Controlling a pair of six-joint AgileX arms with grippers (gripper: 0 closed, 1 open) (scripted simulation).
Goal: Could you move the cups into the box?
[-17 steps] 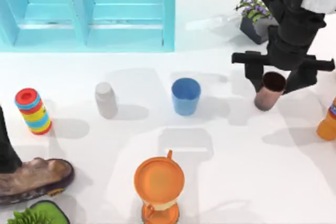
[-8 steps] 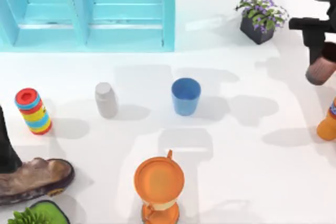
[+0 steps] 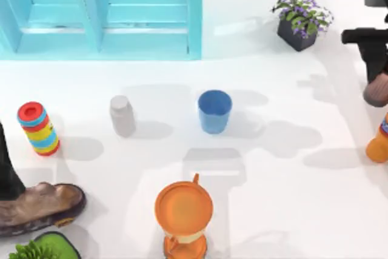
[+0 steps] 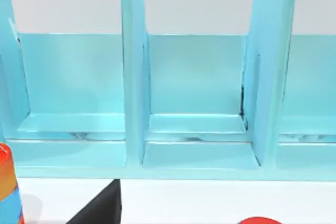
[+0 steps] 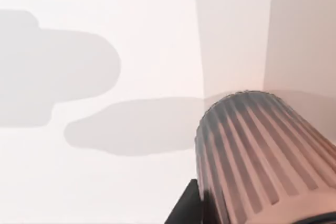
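The blue cup point(image 3: 214, 111) stands upright near the middle of the table. The brownish-pink cup point(image 3: 376, 91) hangs above the table at the far right edge, with my right gripper point(image 3: 377, 77) shut on it. The right wrist view shows that cup's ribbed wall point(image 5: 262, 150) close up, over bare white table. The cyan box point(image 3: 103, 13) lies at the back left, and its open compartments point(image 4: 197, 103) face the left wrist camera. My left arm point(image 3: 6, 168) is parked at the table's left edge.
A white capped bottle point(image 3: 122, 115) stands left of the blue cup, and a striped stacking toy point(image 3: 38, 128) farther left. An orange hourglass item point(image 3: 183, 216) is at the front centre. A brown shoe point(image 3: 36, 207), a flower pot point(image 3: 301, 19) and an orange bottle point(image 3: 379, 141) ring the area.
My right gripper has lifted the brownish-pink cup from its spot right of the blue cup and carried it to the far right edge. The blue cup has not moved.
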